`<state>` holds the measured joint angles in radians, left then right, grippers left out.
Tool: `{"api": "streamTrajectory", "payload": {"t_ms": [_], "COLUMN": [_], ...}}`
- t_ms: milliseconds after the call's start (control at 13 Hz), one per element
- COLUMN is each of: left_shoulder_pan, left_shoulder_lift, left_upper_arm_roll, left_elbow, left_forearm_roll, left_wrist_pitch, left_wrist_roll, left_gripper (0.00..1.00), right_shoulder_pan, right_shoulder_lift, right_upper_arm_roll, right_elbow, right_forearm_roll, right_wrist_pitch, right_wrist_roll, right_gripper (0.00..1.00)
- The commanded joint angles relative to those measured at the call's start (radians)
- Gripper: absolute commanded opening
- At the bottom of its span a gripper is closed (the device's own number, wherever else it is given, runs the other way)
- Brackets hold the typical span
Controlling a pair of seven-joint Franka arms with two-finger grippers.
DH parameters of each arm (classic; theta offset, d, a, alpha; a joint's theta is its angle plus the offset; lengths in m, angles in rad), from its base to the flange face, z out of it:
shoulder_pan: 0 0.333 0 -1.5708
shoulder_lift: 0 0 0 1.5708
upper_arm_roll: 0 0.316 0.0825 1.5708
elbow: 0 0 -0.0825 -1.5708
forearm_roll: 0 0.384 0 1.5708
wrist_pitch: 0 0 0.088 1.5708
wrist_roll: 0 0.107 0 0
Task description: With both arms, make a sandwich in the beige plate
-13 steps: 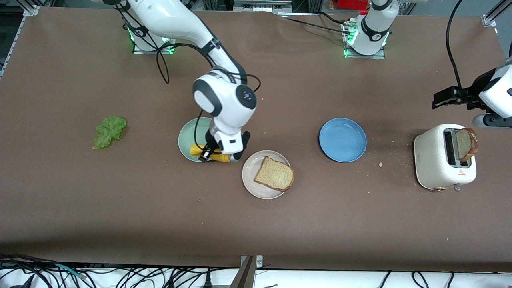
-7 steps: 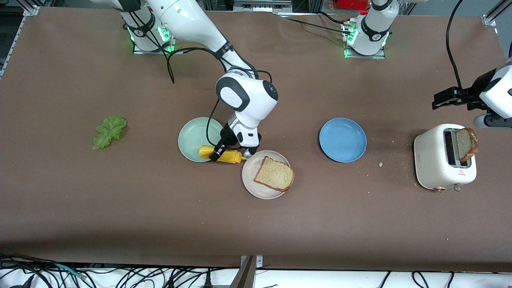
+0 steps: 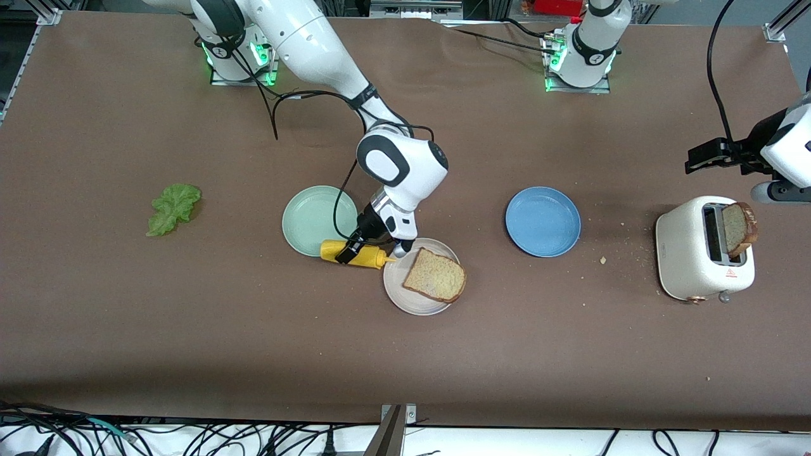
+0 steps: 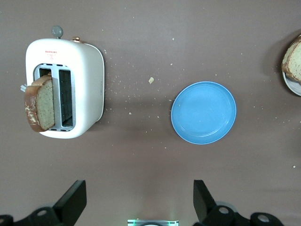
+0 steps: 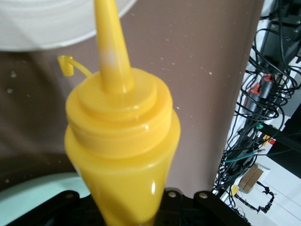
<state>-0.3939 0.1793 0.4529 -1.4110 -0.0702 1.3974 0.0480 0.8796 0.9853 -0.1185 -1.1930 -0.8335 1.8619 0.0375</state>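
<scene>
Front view — right gripper (image 3: 374,244) clamps mustard bottle (image 3: 356,254) beside beige plate (image 3: 400,292).

The white jointed right arm (image 3: 329,57) is stretched from its base out over the middle of the table, elbow bent and wrist turned down, and its black two-finger right gripper (image 3: 367,244) is clamped on a yellow squeeze bottle (image 3: 355,253), carried on its side with the nozzle pointed toward the left arm's end of the table. The white left arm (image 3: 785,152) is held waiting above that end of the table. The black left gripper (image 4: 136,200) is spread wide, with nothing gripped between its fingers (image 4: 73,200).
</scene>
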Motion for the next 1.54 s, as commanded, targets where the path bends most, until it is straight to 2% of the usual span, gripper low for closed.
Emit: {"api": "streamTrajectory", "payload": {"t_ms": [0, 461, 922, 1305, 1459], "left_shoulder_pan": [-0.003, -0.003, -0.003, -0.003, -0.003], "left_shoulder_lift": [-0.011, -0.011, -0.004, -0.004, -0.004], "left_upper_arm_roll": [-0.005, -0.005, -0.005, -0.005, -0.005], "left_elbow": [-0.013, -0.013, -0.011, -0.011, -0.011], "left_forearm_roll": [0.046, 0.046, 0.046, 0.046, 0.046], "left_wrist_pitch": [0.012, 0.012, 0.014, 0.015, 0.015], "left_wrist_roll": [-0.007, -0.007, -0.007, -0.007, -0.007], "left_gripper": [1.00, 1.00, 1.00, 1.00, 1.00], "right_shoulder_pan": [0.015, 0.004, -0.180, -0.309, -0.396], "right_shoulder_lift": [0.041, 0.023, -0.194, -0.356, -0.408], "right_upper_arm_roll": [-0.015, -0.023, -0.016, -0.016, -0.016], "right_elbow": [0.050, 0.052, 0.038, -0.089, -0.131], "right_forearm_roll": [-0.029, -0.007, 0.348, 0.551, 0.690], "right_wrist_pitch": [-0.003, -0.021, -0.029, -0.030, -0.026], "right_wrist_roll": [-0.008, -0.108, -0.402, -0.606, -0.730], "right_gripper": [0.00, 0.00, 0.00, 0.00, 0.00]}}
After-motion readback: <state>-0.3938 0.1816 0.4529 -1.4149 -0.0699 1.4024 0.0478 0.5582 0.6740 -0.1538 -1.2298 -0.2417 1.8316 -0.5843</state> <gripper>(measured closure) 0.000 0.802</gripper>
